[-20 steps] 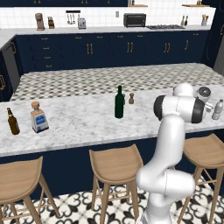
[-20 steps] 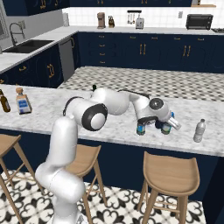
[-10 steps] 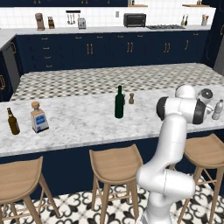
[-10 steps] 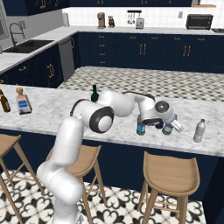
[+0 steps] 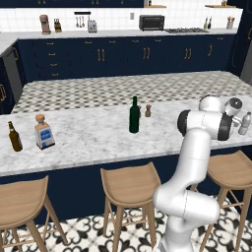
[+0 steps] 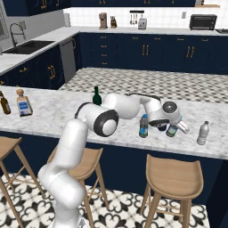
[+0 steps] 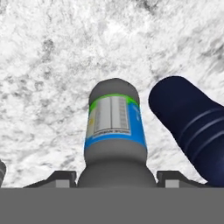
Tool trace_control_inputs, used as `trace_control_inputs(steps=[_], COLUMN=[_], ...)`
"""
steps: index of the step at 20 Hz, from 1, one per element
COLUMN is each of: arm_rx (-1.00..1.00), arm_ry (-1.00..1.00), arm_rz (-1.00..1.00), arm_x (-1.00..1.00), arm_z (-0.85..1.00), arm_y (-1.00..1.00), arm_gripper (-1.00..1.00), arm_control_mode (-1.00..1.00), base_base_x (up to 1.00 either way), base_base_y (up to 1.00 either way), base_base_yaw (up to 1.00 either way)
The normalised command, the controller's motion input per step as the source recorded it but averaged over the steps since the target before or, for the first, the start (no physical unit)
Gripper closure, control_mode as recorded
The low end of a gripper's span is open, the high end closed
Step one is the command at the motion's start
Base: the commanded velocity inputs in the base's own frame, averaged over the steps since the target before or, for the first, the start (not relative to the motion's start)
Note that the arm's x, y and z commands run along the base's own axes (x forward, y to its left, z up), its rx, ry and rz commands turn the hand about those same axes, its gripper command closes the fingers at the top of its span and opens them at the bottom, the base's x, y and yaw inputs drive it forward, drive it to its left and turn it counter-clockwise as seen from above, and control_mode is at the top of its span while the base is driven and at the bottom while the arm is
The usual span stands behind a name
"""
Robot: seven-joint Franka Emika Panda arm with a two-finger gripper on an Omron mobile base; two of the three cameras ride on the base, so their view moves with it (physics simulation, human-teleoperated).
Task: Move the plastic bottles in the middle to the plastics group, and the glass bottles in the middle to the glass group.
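My gripper [image 7: 114,181] is shut on a small clear plastic bottle [image 7: 114,127] with a blue label, its fingertips [image 7: 57,179] on either side. The solid dark-blue bottle [image 7: 192,127] of the plastics group stands close beside it. In the right base view the gripper [image 6: 174,126] holds this bottle [image 6: 171,131] low at the counter's right part; I cannot tell whether it touches the marble. The second labelled plastic bottle [image 6: 143,126] stands just left of it, and the greyish clear bottle [image 6: 203,132] further right. The green glass bottle [image 5: 134,114] stands mid-counter. The brown beer bottle [image 5: 15,136] and square clear bottle [image 5: 44,132] stand far left.
A small brown shaker [image 5: 147,110] stands just right of the green bottle. Wooden stools [image 6: 173,177] line the counter's near edge. The marble counter [image 5: 88,138] has a broad bare stretch between the green bottle and the glass group. A sink [image 6: 26,46] lies at the back left.
The gripper has carried the held plastic bottle a little to the right, away from the dark-blue bottle. The other bottles have stayed where they were.
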Motion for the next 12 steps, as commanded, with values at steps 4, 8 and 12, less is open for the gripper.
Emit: trace_control_inputs(steps=[4, 8, 12], arm_rx=[-0.16, -0.14, -0.1], arm_ry=[0.0, 0.0, 0.0], arm_rz=[0.06, 0.06, 0.04], arm_x=[-0.23, -0.29, -0.26], arm_z=[-0.64, -0.62, -0.5], arm_y=[0.05, 0.01, 0.0], arm_gripper=[1.0, 1.0, 1.0], arm_control_mode=[-1.0, -1.0, -1.0], base_base_x=[0.0, 0.0, 0.0], base_base_y=[0.0, 0.0, 0.0], base_base_yaw=[0.0, 0.0, 0.0])
